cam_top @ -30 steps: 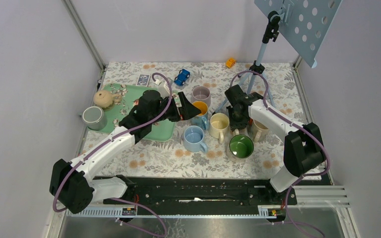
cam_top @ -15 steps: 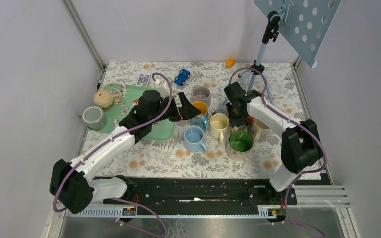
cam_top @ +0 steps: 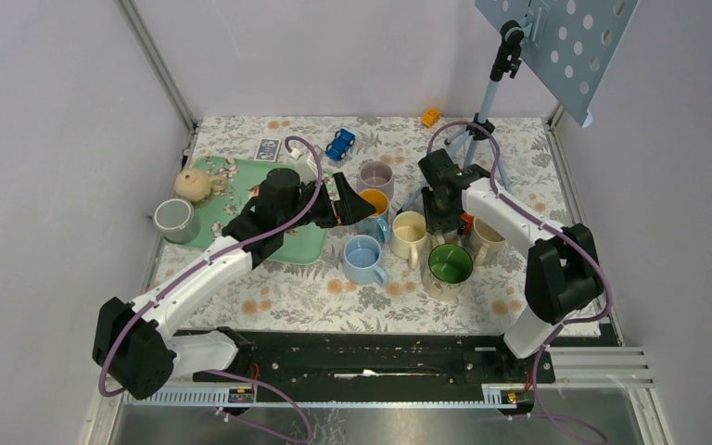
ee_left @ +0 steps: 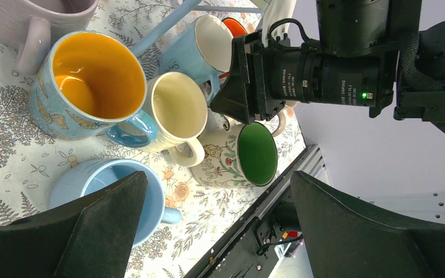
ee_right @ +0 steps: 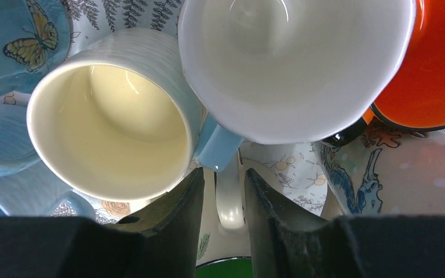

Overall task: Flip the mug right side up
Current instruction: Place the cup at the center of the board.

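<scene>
The mug (cam_top: 451,269), floral outside and green inside, stands upright with its mouth up at the front of a cluster of mugs; the left wrist view shows it too (ee_left: 257,153). Its white handle (ee_right: 230,200) points away from the arms' bases and lies between the fingers of my right gripper (ee_right: 224,172), whose jaws are slightly parted with a thin gap beside the handle. From above, the right gripper (cam_top: 445,225) hangs just behind the mug. My left gripper (ee_left: 217,174) is wide open and holds nothing, hovering over the blue butterfly mug (cam_top: 375,202).
Packed round it are a cream mug (cam_top: 410,227), a light blue mug (cam_top: 363,255), a lilac mug (cam_top: 376,174), an orange mug (ee_right: 434,75) and a beige mug (cam_top: 487,236). A tripod stand (cam_top: 482,120) rises behind. A green tray (cam_top: 241,218) lies to the left.
The right gripper's jaws have parted a little off the mug's handle, and the right wrist has shifted slightly away from the bases. The left arm has not moved.
</scene>
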Controlling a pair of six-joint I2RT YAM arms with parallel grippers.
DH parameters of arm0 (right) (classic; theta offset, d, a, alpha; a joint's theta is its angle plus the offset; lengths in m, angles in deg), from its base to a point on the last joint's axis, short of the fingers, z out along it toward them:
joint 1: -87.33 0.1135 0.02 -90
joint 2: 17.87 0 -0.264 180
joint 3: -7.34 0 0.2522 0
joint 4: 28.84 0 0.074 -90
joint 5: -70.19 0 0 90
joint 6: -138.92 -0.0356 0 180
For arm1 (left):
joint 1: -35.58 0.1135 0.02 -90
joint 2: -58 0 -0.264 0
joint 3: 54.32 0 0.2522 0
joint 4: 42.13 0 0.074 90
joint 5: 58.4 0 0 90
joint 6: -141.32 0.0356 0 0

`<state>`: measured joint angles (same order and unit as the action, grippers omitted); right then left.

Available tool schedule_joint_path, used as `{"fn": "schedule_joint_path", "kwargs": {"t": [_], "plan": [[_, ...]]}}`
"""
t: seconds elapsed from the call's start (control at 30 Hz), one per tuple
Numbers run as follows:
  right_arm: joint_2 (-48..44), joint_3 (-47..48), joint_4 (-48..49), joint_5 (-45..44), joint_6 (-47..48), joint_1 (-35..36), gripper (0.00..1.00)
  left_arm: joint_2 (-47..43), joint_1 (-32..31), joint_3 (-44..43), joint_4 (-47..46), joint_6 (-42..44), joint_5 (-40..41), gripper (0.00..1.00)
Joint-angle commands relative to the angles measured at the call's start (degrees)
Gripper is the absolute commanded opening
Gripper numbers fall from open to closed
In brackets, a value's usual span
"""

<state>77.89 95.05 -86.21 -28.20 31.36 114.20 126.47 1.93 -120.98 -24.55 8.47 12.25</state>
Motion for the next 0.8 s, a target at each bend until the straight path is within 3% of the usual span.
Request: {"fn": "schedule_joint_path", "kwargs": {"t": [0.0,0.4,0.5,0.63,0.67,0.77], "plan": [[-4.18,1.33,-1.31,0.13,-0.21,-0.41,0.40,-1.14,0.25,-2.21,-2.09,1.21,-1.02,0.99],[-12.73,-1.44,-1.12,3.07,-1.42,-0.40,0.49,-2.00,0.33,-2.47,-0.12,1.69,0.22,0.99],[-14.87,-2.52,-0.14,4.71,-1.39,-0.40,0.60,-2.50,0.36,-2.46,0.93,1.87,0.85,0.99],[-17.61,-3.82,1.12,6.67,-1.63,-0.32,0.82,-3.42,0.41,-2.30,2.33,1.98,2.54,0.99],[-18.28,-4.05,1.53,7.11,-1.84,-0.31,0.95,-3.65,0.49,-2.23,2.75,2.03,3.10,0.99],[-20.04,-4.57,2.71,8.96,-2.38,-0.25,1.00,-4.31,0.63,-2.44,5.07,2.61,4.87,0.99]]}}
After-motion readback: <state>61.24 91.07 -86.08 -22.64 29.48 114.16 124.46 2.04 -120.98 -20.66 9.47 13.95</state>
